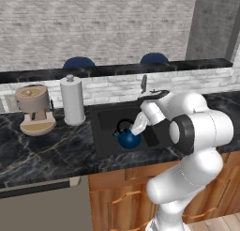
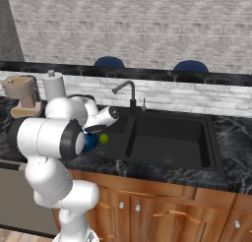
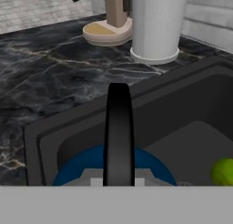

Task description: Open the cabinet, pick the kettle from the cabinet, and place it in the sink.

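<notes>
At nine o'clock on the black marble countertop (image 1: 51,150) stand a coffee machine (image 1: 33,109) and a paper-towel roll (image 1: 72,101), well clear of the work. Toward six o'clock, the kettle (image 1: 127,137) hangs low inside the sink (image 1: 105,131) — the gripper (image 1: 137,128) is clamped on its arched handle (image 3: 119,132), likely to set it down gently. A green fruit (image 3: 224,172) lies nearby in the basin.
</notes>
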